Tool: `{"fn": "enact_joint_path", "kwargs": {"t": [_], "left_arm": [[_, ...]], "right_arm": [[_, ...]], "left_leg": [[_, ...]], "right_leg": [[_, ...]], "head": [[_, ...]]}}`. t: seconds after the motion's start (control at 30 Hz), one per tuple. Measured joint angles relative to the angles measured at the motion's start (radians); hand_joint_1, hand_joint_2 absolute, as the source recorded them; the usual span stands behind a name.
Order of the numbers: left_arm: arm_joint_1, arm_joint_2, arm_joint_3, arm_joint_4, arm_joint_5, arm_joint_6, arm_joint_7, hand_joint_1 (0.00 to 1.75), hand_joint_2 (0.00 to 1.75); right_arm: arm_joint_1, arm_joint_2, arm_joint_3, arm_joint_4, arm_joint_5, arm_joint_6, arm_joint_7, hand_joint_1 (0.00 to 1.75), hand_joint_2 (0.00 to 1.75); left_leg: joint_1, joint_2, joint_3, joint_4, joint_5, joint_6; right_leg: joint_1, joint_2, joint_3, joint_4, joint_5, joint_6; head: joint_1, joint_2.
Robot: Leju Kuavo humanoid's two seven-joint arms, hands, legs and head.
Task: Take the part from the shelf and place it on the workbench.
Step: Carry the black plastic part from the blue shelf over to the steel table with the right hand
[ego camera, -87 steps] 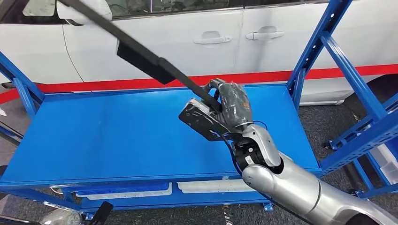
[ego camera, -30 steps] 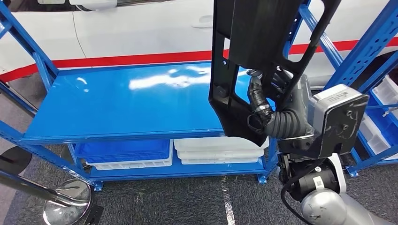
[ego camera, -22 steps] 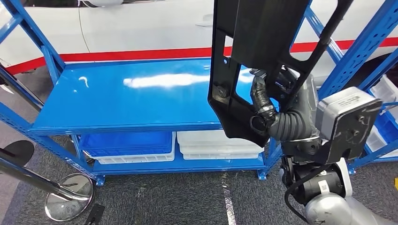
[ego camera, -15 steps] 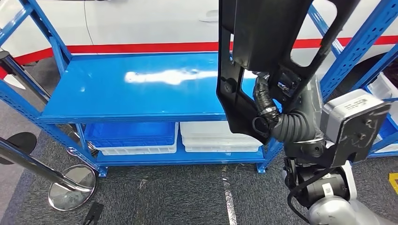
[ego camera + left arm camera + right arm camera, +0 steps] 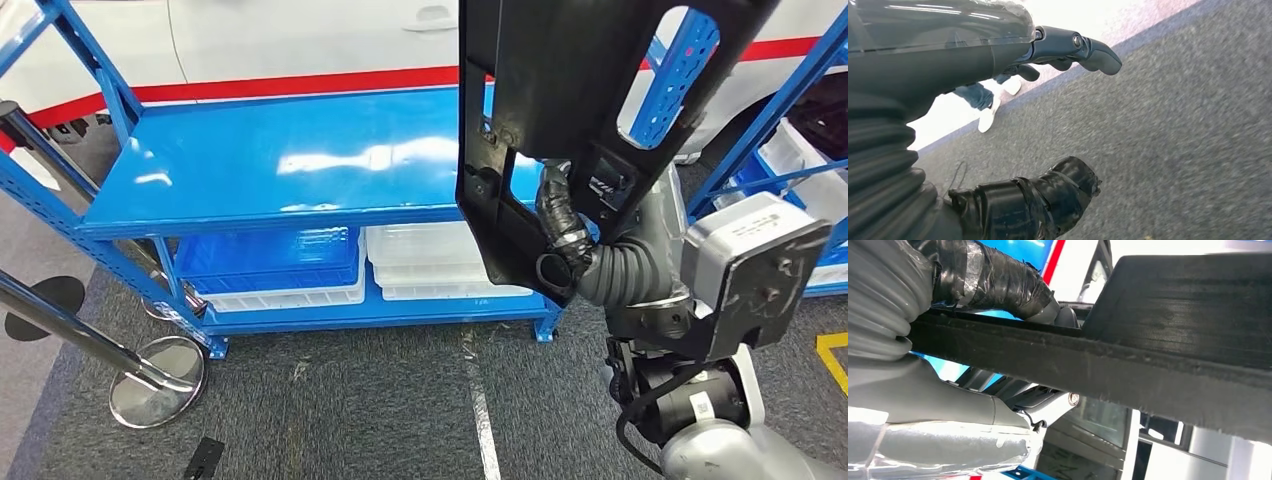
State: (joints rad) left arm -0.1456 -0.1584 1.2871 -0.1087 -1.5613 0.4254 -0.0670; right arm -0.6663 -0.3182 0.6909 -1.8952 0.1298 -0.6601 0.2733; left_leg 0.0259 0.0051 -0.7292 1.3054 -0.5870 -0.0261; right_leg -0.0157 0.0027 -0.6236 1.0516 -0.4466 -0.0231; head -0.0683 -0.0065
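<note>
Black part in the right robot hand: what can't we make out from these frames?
- Black part: its upper end is cut off by the head view's top edge.
- Right robot hand: fingers mostly hidden behind the part in the head view.
- Right wrist view: the part blocks most of the scene.

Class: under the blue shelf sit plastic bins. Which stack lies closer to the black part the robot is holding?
The white bins: they sit beside the black part held in the right hand. The blue bin lies farther along the shelf.
</note>
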Motion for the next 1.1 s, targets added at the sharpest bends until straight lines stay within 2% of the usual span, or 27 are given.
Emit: {"fn": "enact_joint_path", "kwargs": {"t": [0.03,0.07,0.1,0.17,0.2,0.23,0.3,0.33,0.37,0.43,0.47,0.5,0.53,0.57,0.6,0.67,0.7,0.73,0.8,0.83,0.87,0.9,0.97,1.0,1.03,1.07,1.1], "left_arm": [[0.0,0.0,0.0,0.0,0.0,-0.001,0.001,0.0,1.75],[0.0,0.0,0.0,0.0,0.0,-0.003,0.002,0.0,1.75],[-0.001,0.0,0.0,0.0,0.0,-0.003,0.002,0.0,1.75],[-0.005,0.001,0.0,0.0,0.0,-0.004,0.002,0.0,1.75],[-0.007,0.001,0.0,0.0,0.0,-0.005,0.002,0.0,1.75],[-0.008,0.001,0.0,0.0,0.0,-0.005,0.002,0.0,1.75],[-0.007,0.001,0.0,0.0,0.0,-0.006,0.003,0.0,1.75],[-0.007,0.001,0.0,0.0,0.0,-0.006,0.003,0.0,1.75],[-0.007,0.001,0.0,0.0,0.0,-0.007,0.003,0.0,1.75],[-0.007,0.001,0.0,0.0,0.0,-0.007,0.003,0.0,1.75],[-0.007,0.001,0.0,0.0,0.0,-0.008,0.003,0.0,1.75],[-0.007,0.001,0.0,0.0,-0.001,-0.008,0.003,0.0,1.75],[-0.007,0.001,0.0,0.0,-0.001,-0.009,0.002,0.0,1.75],[-0.007,0.001,0.0,0.0,-0.001,-0.01,0.002,0.0,1.75],[-0.007,0.001,0.0,0.0,-0.002,-0.01,0.002,0.0,1.75],[-0.007,0.001,0.0,0.0,-0.003,-0.011,0.003,0.0,1.75],[-0.007,0.001,0.0,0.0,-0.004,-0.011,0.003,0.0,1.75],[-0.006,0.001,0.0,0.0,-0.005,-0.011,0.004,0.0,1.75],[-0.003,-0.001,0.0,0.0,-0.007,-0.012,0.003,0.0,1.75],[-0.001,-0.001,0.0,0.001,-0.007,-0.015,-0.002,0.0,1.75],[0.0,-0.002,0.0,0.001,-0.007,-0.019,-0.013,0.0,1.75],[0.0,-0.002,0.0,0.001,-0.005,-0.024,-0.029,0.0,1.75],[-0.001,0.0,0.0,0.001,0.002,-0.033,-0.064,0.0,1.75],[-0.001,0.0,0.0,0.001,0.006,-0.035,-0.077,0.0,1.75],[-0.002,0.0,0.0,0.001,0.009,-0.037,-0.085,0.0,1.75],[-0.001,0.0,0.0,0.001,0.011,-0.038,-0.09,0.0,1.75],[-0.002,0.001,0.0,0.001,0.011,-0.038,-0.092,0.0,1.75]], "right_arm": [[0.0,0.0,0.0,0.0,0.004,0.001,0.005,1.75,1.75],[0.0,0.0,0.0,-0.001,0.01,0.001,0.012,1.75,1.75],[0.0,0.0,0.0,-0.002,0.018,-0.001,0.017,1.75,1.75],[-0.001,0.0,0.0,-0.005,0.035,-0.006,0.027,1.75,1.75],[-0.002,-0.001,0.0,-0.006,0.041,-0.007,0.031,1.75,1.75],[-0.002,-0.001,0.0,-0.007,0.047,-0.009,0.034,1.75,1.75],[-0.002,-0.002,0.0,-0.008,0.053,-0.01,0.039,1.75,1.75],[-0.002,-0.004,0.0,-0.009,0.054,-0.011,0.039,1.75,1.75],[-0.002,-0.005,0.0,-0.009,0.055,-0.011,0.039,1.75,1.75],[-0.002,-0.007,0.0,-0.009,0.056,-0.012,0.04,1.75,1.75],[-0.001,-0.007,0.0,-0.009,0.056,-0.012,0.04,1.75,1.75],[-0.001,-0.009,0.0,-0.009,0.058,-0.012,0.041,1.75,1.75],[-0.001,-0.01,0.0,-0.009,0.057,-0.012,0.041,1.75,1.75],[-0.001,-0.012,0.0,-0.009,0.053,-0.011,0.041,1.75,1.75],[-0.001,-0.013,0.0,-0.009,0.044,-0.011,0.037,1.75,1.75],[0.0,-0.014,0.0,-0.01,0.023,-0.011,0.024,1.75,1.75],[0.001,-0.014,0.0,-0.012,0.018,-0.012,0.016,1.75,1.75],[0.003,-0.015,0.0,-0.013,0.017,-0.014,0.01,1.75,1.75],[0.006,-0.016,0.0,-0.016,0.012,-0.018,0.002,1.75,1.75],[0.007,-0.016,0.0,-0.017,0.005,-0.019,-0.001,1.75,1.75],[0.009,-0.016,0.0,-0.02,-0.002,-0.019,-0.004,1.75,1.75],[0.01,-0.017,0.0,-0.022,-0.007,-0.019,-0.008,1.75,1.75],[0.015,-0.017,0.0,-0.025,-0.008,-0.02,-0.014,1.75,1.75],[0.018,-0.017,0.0,-0.026,-0.006,-0.021,-0.016,1.75,1.75],[0.021,-0.017,0.0,-0.027,-0.001,-0.021,-0.016,1.75,1.75],[0.024,-0.017,0.0,-0.027,0.007,-0.021,-0.015,1.75,1.75],[0.026,-0.018,0.0,-0.029,0.017,-0.021,-0.014,1.75,1.75]], "left_leg": [[-0.001,0.0,0.018,0.005,0.02,0.004],[-0.004,0.0,0.051,-0.022,0.048,0.01],[-0.008,-0.001,0.099,-0.076,0.069,0.019],[-0.018,-0.001,0.2,-0.215,0.061,0.035],[-0.023,-0.002,0.229,-0.263,0.05,0.04],[-0.026,-0.002,0.24,-0.29,0.044,0.043],[-0.026,0.0,0.231,-0.307,0.065,0.048],[-0.023,0.002,0.227,-0.315,0.079,0.053],[-0.02,0.004,0.219,-0.321,0.093,0.059],[-0.018,0.007,0.196,-0.322,0.115,0.067],[-0.018,0.007,0.181,-0.319,0.124,0.069],[-0.017,0.008,0.165,-0.314,0.133,0.067],[-0.016,0.008,0.148,-0.307,0.141,0.065],[-0.014,0.008,0.13,-0.298,0.147,0.061],[-0.012,0.007,0.113,-0.287,0.152,0.056],[-0.012,0.006,0.084,-0.262,0.159,0.045],[-0.013,0.006,0.076,-0.253,0.163,0.039],[-0.014,0.005,0.07,-0.25,0.169,0.031],[-0.012,0.004,0.063,-0.25,0.177,0.018],[-0.011,0.003,0.055,-0.242,0.164,0.012],[-0.009,0.003,0.043,-0.217,0.132,0.007],[-0.008,0.003,0.029,-0.174,0.086,0.002],[-0.008,0.003,0.0,-0.057,0.008,-0.003],[-0.008,0.003,-0.006,-0.01,0.0,-0.004],[-0.008,0.003,0.0,0.013,0.015,-0.003],[-0.008,0.004,0.02,0.005,0.044,0.0],[-0.01,0.007,0.057,-0.035,0.074,0.005]], "right_leg": [[0.003,0.0,-0.014,0.001,0.01,0.0],[0.006,0.0,-0.028,0.002,0.021,0.0],[0.007,0.0,-0.039,0.003,0.03,0.001],[0.01,-0.001,-0.052,0.002,0.047,0.007],[0.009,-0.003,-0.053,-0.001,0.056,0.012],[0.008,-0.005,-0.053,-0.006,0.066,0.018],[0.006,-0.005,-0.055,-0.015,0.076,0.03],[0.006,-0.004,-0.062,-0.007,0.058,0.035],[0.006,-0.002,-0.071,0.019,0.022,0.038],[0.004,-0.002,-0.096,0.124,-0.077,0.044],[0.003,-0.002,-0.105,0.184,-0.108,0.047],[0.001,-0.002,-0.107,0.228,-0.114,0.051],[-0.002,-0.002,-0.096,0.247,-0.097,0.055],[-0.006,-0.003,-0.071,0.234,-0.068,0.059],[-0.009,-0.003,-0.031,0.188,-0.045,0.062],[-0.009,-0.002,0.051,0.074,-0.052,0.062],[-0.007,0.0,0.073,0.034,-0.067,0.058],[-0.004,0.001,0.079,0.018,-0.077,0.05],[-0.004,0.002,0.064,0.014,-0.066,0.031],[-0.005,0.002,0.056,0.013,-0.056,0.021],[-0.007,0.002,0.046,0.011,-0.046,0.013],[-0.007,0.001,0.036,0.011,-0.036,0.006],[-0.005,0.0,0.014,0.011,-0.02,0.0],[-0.003,-0.003,0.002,0.011,-0.012,-0.001],[-0.001,-0.006,-0.009,0.011,-0.004,-0.002],[0.0,-0.01,-0.019,0.011,0.004,-0.002],[0.002,-0.014,-0.027,0.011,0.012,-0.001]], "head": [[0.0,0.0],[0.0,0.0],[0.0,0.0],[0.0,0.0],[0.001,0.0],[-0.001,0.0],[-0.001,0.0],[0.0,0.0],[0.004,0.0],[0.007,0.0],[0.008,0.0],[0.008,0.0],[0.008,0.0],[0.008,0.0],[0.008,0.0],[0.008,0.0],[0.008,0.0],[0.007,0.0],[0.007,0.0],[0.006,0.0],[0.004,0.0],[0.002,0.0],[-0.001,0.0],[-0.001,0.0],[-0.001,0.0],[-0.001,0.0],[-0.001,0.0]]}}
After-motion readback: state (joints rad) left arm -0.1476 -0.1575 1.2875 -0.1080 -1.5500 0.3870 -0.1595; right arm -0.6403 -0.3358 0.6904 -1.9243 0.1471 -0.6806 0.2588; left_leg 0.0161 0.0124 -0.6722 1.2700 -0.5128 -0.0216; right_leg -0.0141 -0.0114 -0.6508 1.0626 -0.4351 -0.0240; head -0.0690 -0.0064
